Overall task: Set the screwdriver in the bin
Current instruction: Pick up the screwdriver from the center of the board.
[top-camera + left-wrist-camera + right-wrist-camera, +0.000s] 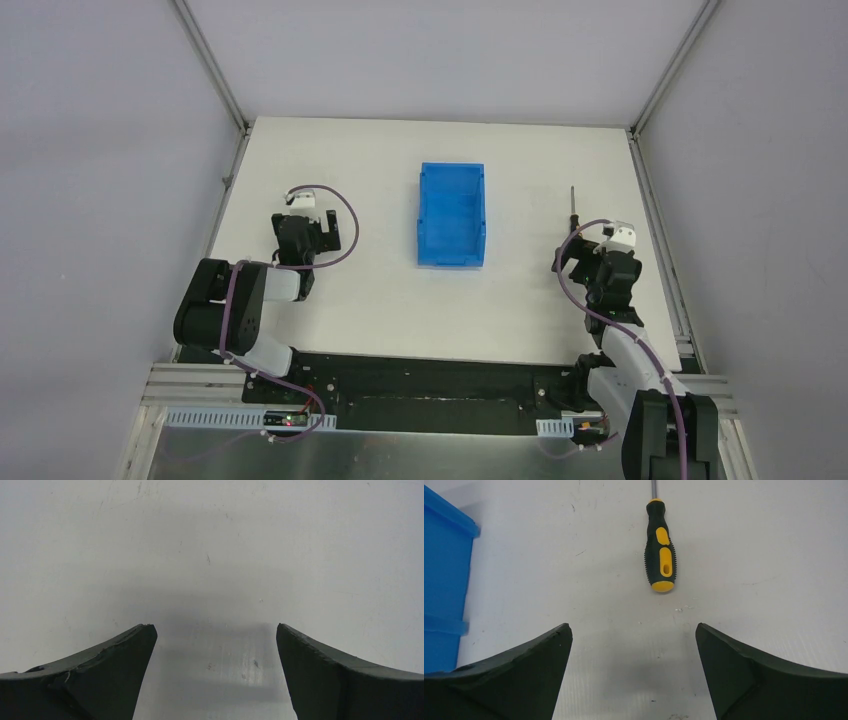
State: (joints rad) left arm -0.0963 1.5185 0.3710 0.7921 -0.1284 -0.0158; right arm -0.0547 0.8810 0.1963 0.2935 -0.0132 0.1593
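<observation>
Spread wide, right gripper [632, 630] is hovering below the small yellow-and-black-handled metal screwdriver [660, 555] lying upper centre, shaft pointing up the frame, handle nearest; bright blue rectangular plastic bin [444, 555] is sitting far left; left gripper [215, 627], also gaping, is hanging farther off

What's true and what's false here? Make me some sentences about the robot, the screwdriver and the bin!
1. The screwdriver lies on the table, outside the bin. True.
2. The right gripper is holding the screwdriver. False: it is open, and the screwdriver lies untouched ahead of it.
3. The bin is red. False: it is blue.
4. The left gripper is open and holds nothing. True.
5. The screwdriver lies left of the bin. False: it lies right of it, near the right gripper.
</observation>
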